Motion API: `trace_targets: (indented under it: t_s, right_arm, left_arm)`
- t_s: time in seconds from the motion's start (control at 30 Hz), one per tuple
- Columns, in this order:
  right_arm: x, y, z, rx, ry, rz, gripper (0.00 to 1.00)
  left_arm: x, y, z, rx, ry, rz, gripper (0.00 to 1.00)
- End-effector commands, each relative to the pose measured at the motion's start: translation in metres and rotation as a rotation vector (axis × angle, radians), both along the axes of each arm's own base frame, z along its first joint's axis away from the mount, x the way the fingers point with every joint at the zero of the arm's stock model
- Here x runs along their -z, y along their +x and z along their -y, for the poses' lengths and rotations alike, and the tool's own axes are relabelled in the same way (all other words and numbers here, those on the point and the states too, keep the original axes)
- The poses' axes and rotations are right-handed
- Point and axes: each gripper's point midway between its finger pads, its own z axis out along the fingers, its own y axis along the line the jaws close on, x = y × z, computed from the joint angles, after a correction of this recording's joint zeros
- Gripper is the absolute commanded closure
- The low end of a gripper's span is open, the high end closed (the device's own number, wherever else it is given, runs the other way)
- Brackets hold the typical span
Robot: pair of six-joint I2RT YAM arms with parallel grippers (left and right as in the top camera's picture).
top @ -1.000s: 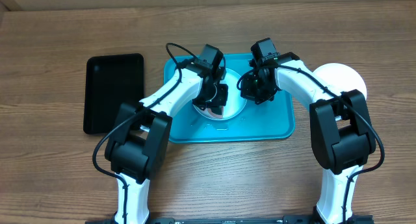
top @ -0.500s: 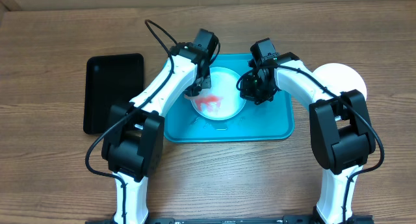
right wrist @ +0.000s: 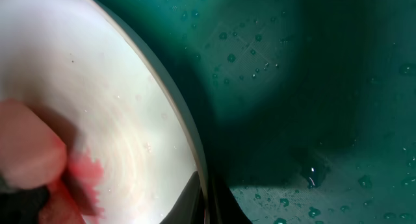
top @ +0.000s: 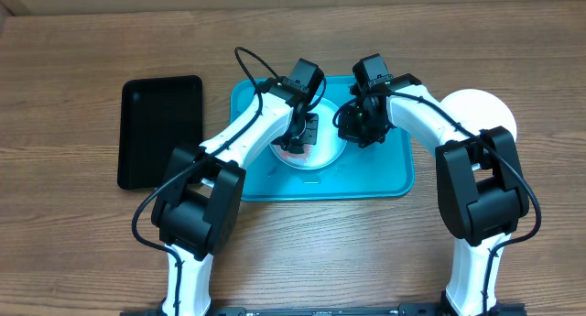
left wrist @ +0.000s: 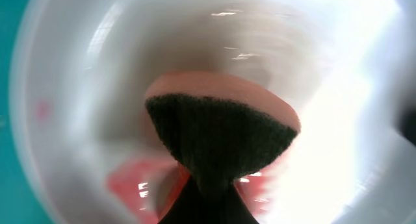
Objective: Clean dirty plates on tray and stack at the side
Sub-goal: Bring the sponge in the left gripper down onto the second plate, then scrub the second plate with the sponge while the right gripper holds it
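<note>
Step in hand: scrubbing.
Plate (top: 330, 149): in the tray (top: 385, 177), toward its far edge.
Left end effector (top: 300, 137): closed on a sponge (left wrist: 221, 139) and pressed onto the red smear (left wrist: 133, 182).
Right end effector (top: 359, 131): pinched shut on the plate's right rim.
Next: you scrub the smear away while holding the rim steady.

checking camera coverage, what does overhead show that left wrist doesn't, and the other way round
Only overhead: both arms, the black tray, and a white plate right of the turquoise tray. Only left wrist: the sponge seen clearly, dark face and pink back, over a red smear. Both: the smeared plate on the turquoise tray.
</note>
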Motion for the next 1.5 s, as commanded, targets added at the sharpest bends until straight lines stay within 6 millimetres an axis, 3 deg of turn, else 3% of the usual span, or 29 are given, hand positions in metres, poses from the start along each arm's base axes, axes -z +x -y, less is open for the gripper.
trace_targets:
  t_s: [0.0,0.27,0.4,0.47,0.57,0.77,0.93,1.13,1.23,1.33,1.47]
  right_arm:
    - [0.012,-0.016,0.001,-0.013,-0.03,-0.042,0.96]
    - [0.012,-0.016,0.001,-0.013,-0.031,-0.045,0.96]
    - [0.012,-0.017,0.001,-0.013,-0.031,-0.046,0.96]
    - [0.012,-0.017,0.001,-0.013,-0.031,-0.046,0.96]
    - [0.012,-0.016,0.001,-0.013,-0.03,-0.043,0.96]
    - [0.012,-0.016,0.001,-0.013,-0.03,-0.041,0.96]
    - [0.012,-0.016,0.001,-0.013,-0.03,-0.043,0.96]
    - [0.012,-0.017,0.001,-0.013,-0.031,-0.047,0.96]
    - [0.012,-0.017,0.002,-0.013,-0.032,-0.049,0.96]
    - [0.012,-0.017,0.001,-0.014,-0.032,-0.049,0.96]
    - [0.012,-0.017,0.001,-0.013,-0.031,-0.046,0.96]
  left_arm:
    - [0.006,-0.005,0.012,0.104,-0.041,-0.019,0.96]
    - [0.018,0.029,-0.035,-0.174,0.113,0.082,0.96]
    - [0.026,0.019,-0.058,-0.265,0.231,0.061,0.96]
    - [0.026,0.01,-0.06,-0.254,0.256,0.033,0.96]
    - [0.027,-0.007,-0.053,-0.214,0.238,-0.042,0.96]
    - [0.021,-0.041,0.022,0.163,-0.155,-0.224,0.96]
    - [0.019,-0.021,0.031,0.157,-0.191,-0.142,0.96]
    - [0.021,0.024,0.0,-0.022,-0.013,0.044,0.96]
    - [0.018,0.04,-0.037,-0.173,0.158,0.135,0.96]
    - [0.014,0.038,-0.066,-0.286,0.289,0.166,0.96]
    - [0.02,0.017,-0.065,-0.244,0.288,0.068,0.96]
